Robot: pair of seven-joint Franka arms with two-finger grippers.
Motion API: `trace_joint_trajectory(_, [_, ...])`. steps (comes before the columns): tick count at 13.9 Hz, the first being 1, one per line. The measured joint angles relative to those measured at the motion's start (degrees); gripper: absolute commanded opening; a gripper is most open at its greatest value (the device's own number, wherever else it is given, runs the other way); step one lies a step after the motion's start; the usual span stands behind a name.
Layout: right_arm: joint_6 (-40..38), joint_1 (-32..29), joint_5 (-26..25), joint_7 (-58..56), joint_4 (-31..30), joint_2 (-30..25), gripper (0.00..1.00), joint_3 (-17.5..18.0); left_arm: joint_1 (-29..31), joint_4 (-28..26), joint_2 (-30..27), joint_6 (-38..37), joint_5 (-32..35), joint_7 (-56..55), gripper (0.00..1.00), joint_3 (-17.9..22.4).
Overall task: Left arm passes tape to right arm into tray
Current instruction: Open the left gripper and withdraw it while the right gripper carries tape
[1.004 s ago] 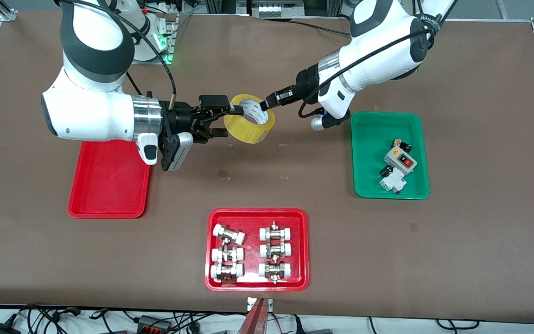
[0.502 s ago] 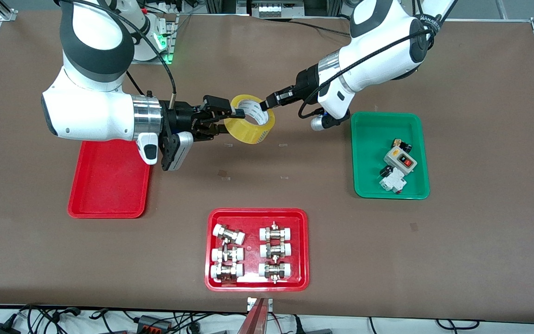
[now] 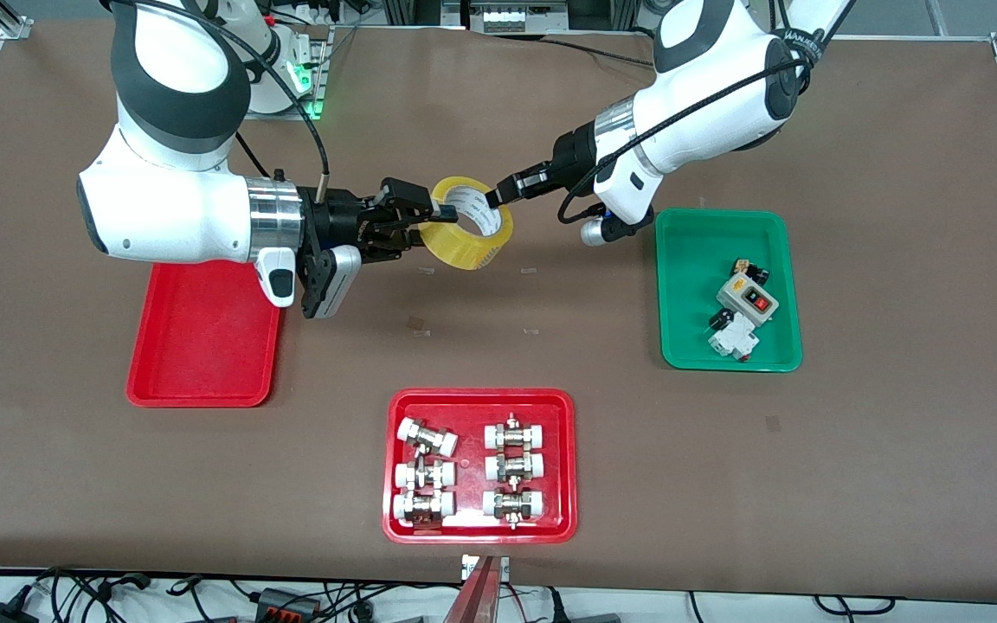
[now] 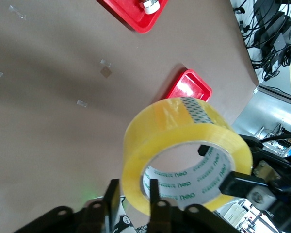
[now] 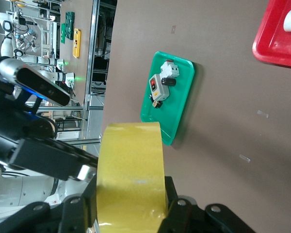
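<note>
The yellow tape hangs above the table's middle, between the two grippers. My right gripper is shut on the tape, with a finger on each flat side of the roll. My left gripper is slightly open at the end of the roll toward the left arm. One of its fingers is inside the white core and the other stands outside, just clear of the tape. The plain red tray lies below the right arm's wrist, toward the right arm's end, and also shows past the roll.
A green tray with switch parts lies toward the left arm's end. A wider red tray of white-capped fittings sits nearer the front camera, in the middle. Small tape scraps dot the brown mat below the roll.
My right gripper has closed from wide open onto the tape. My left gripper, shut on the roll's wall before, has parted slightly. The roll has hardly moved.
</note>
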Motion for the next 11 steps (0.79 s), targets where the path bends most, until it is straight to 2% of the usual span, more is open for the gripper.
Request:
trace_joint_trajectory(4, [0.0,0.0,0.0,0.0,0.0,0.2,0.33,-0.2,2.4,0.3,-2.7,-2.8,1.2,0.0,1.00,0.2])
trace_joint_trajectory(8, [0.0,-0.1,-0.3,-1.1,-0.1,1.3,0.33,-0.3,12.3,0.7,-7.4,-15.3,9.2,0.6,1.00,0.5])
trace_joint_trajectory(11, [0.2,-1.0,-0.4,-2.5,-0.1,3.8,0.33,-1.1,15.3,0.8,-9.1,-19.2,16.2,2.2,1.00,0.6])
